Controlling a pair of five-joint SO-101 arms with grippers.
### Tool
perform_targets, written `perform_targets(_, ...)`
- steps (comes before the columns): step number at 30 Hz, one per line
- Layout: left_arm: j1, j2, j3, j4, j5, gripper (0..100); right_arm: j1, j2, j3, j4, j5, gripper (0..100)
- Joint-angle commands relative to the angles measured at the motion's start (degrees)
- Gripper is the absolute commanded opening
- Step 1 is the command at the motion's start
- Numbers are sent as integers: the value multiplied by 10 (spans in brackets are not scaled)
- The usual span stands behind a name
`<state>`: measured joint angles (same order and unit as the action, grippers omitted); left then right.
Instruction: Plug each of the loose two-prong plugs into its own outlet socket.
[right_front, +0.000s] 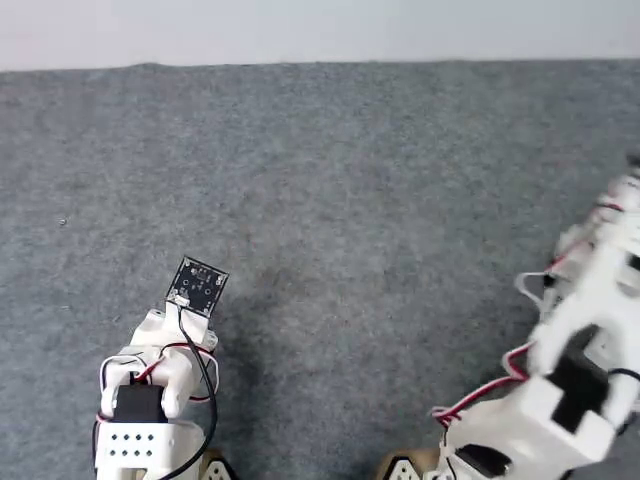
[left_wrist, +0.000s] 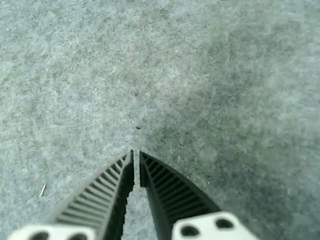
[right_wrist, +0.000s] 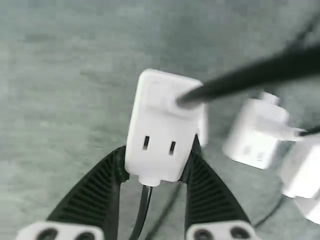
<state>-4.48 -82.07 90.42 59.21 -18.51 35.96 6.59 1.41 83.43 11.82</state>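
Note:
A white outlet socket (right_wrist: 159, 134) with two slots on its face sits between the black fingers of my right gripper (right_wrist: 157, 152), which is shut on its sides. A black cable (right_wrist: 250, 74) runs away from the socket's upper end. Just beyond it a second white socket piece (right_wrist: 255, 135) lies on the grey carpet, and a third white piece (right_wrist: 304, 176) lies at the picture's edge. My left gripper (left_wrist: 136, 156) is shut on nothing and points at bare carpet. From above, the left arm (right_front: 150, 385) is at the near left and the right arm (right_front: 575, 385) at the near right edge.
Grey carpet (right_front: 380, 200) covers the table up to a pale wall (right_front: 320, 30) at the back. Thin black cables (right_wrist: 272, 212) trail over the carpet near the white pieces. A tiny pale sliver (left_wrist: 42, 190) lies on the carpet near the left gripper.

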Motion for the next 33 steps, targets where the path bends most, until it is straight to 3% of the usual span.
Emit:
perform_targets(1,-2,-5,-7,-11,-6,13,27,17,-3,-1,50,74)
perform_targets(5,-1,-5,-7,-9,-4,13,8,14,-28,39,65,162)
perform_targets(12,-4,-5,-7,-9,-3,13,-48,-110,-55,102,52,53)
perform_targets(17,-4,-5,-7,-9,-4,13,-60,-205,29,104,6,13)
perform_targets(22,-4,-5,-7,-8,-4,13,-54,-282,175,58,23,19)
perform_targets(25,-4,-5,-7,-8,-4,13,-26,-329,251,-3,32,15)
perform_targets(29,-4,-5,-6,-7,-4,13,81,-376,306,-104,36,19)
perform_targets(33,-4,-5,-6,-7,-4,13,143,-380,316,-127,69,66)
